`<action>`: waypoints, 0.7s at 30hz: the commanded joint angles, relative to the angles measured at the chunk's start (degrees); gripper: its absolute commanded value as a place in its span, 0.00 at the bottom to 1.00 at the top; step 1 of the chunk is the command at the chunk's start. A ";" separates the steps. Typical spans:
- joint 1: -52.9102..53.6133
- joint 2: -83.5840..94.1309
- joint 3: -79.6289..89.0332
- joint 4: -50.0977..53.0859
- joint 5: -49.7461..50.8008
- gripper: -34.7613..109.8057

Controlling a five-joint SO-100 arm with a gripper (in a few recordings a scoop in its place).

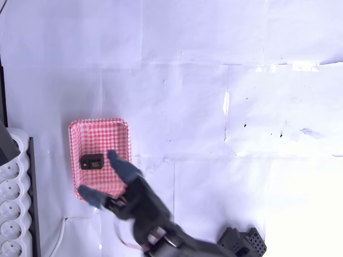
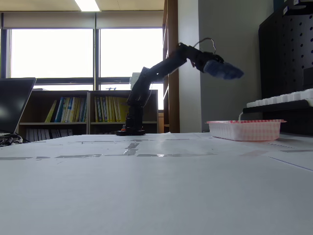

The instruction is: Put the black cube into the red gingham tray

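White paper sheets (image 1: pixel 203 107), taped at their seams, cover the table I am working over; bookshelves (image 2: pixel 73 115) and bright windows (image 2: pixel 88 51) close the room behind it in the fixed view. Overhead, I see the shallow red-and-white gingham tray (image 1: pixel 77 134) with rounded corners near the left edge, and the small matte black cube (image 1: pixel 91 161) lying on its floor, left of centre, a pale mark on its upper face. My black arm's gripper (image 1: pixel 99 176) hangs above the tray's lower half, its two blue-grey fingers (image 1: pixel 120 166) spread wide and empty, clear of the cube. From the side, the gripper (image 2: pixel 222 69) is well above the tray (image 2: pixel 244 129). A white power strip (image 1: pixel 13 214) lies just left of the tray.
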 commanded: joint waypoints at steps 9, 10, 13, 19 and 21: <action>20.74 -66.09 -63.54 -22.15 2.11 0.24; 23.38 -69.17 -69.17 -21.71 3.96 0.24; 31.29 -77.26 -85.52 -19.69 10.46 0.24; 42.45 -94.48 -112.24 -10.99 20.74 0.24; 44.65 -97.03 -116.81 -7.65 21.88 0.24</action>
